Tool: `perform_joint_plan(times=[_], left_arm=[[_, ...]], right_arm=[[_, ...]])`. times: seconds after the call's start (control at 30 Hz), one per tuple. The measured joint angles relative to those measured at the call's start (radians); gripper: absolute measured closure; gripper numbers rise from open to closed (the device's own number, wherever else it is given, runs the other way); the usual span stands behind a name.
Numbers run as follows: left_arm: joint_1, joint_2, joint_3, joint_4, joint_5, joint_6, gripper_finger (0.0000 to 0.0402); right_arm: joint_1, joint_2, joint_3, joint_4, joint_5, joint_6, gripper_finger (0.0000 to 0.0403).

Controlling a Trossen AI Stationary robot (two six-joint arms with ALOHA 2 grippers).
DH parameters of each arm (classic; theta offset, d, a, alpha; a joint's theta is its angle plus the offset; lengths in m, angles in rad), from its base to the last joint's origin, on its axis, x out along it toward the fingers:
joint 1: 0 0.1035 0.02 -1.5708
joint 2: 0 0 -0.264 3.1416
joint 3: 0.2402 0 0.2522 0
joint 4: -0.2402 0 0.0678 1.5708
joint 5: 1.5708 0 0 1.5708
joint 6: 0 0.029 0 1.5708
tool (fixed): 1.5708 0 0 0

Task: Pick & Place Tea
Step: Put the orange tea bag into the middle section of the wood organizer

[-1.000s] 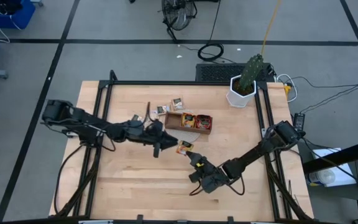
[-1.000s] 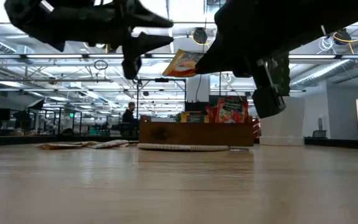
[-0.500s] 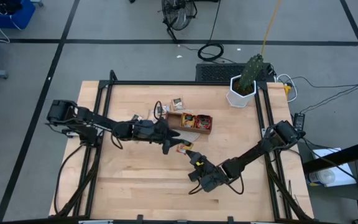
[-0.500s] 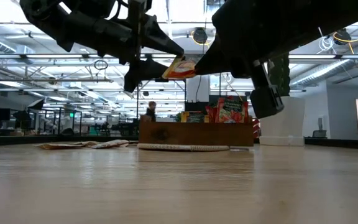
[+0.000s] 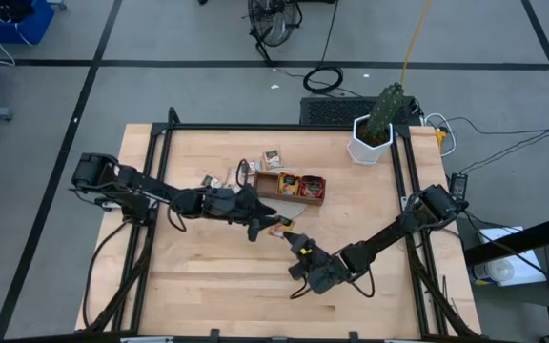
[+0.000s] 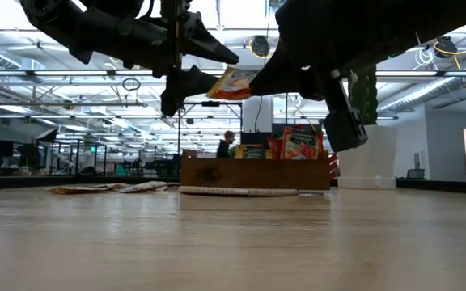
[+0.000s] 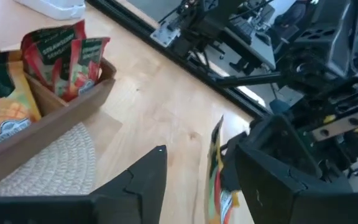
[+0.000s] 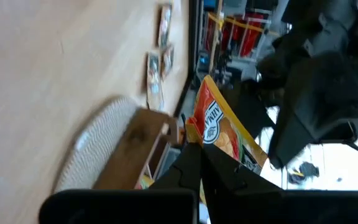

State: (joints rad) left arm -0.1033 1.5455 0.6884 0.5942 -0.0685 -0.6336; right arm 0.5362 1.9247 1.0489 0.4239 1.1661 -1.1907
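Arms meet above the middle of a pale wooden counter [image 5: 208,276]. The right gripper [image 5: 296,243], reaching from the near right with its arm bent low, has its jaws clamped on a flat, glossy orange-yellow tea sachet [image 5: 281,227], held upright in the air in front of the tray. The left gripper [image 5: 263,226] stretches across from the left, its arm nearly straight, jaws apart on either side of the sachet's edge. Behind them sits a brown wooden tray [image 5: 292,196] on a round woven mat [image 7: 48,162], holding red sachets [image 7: 67,53] and orange-yellow sachets [image 7: 8,93] standing upright. Pale beige sachets [image 5: 273,156] lie flat on the counter beside the tray.
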Motion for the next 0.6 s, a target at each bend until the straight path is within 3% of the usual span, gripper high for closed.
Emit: perform_joint_plan(times=[0.6], left_arm=[[-0.004, 0.000, 0.000, 0.011, 0.000, 0.000, 0.0259]], right_arm=[[-0.012, 0.000, 0.000, 0.021, -0.019, -0.004, 0.0403]])
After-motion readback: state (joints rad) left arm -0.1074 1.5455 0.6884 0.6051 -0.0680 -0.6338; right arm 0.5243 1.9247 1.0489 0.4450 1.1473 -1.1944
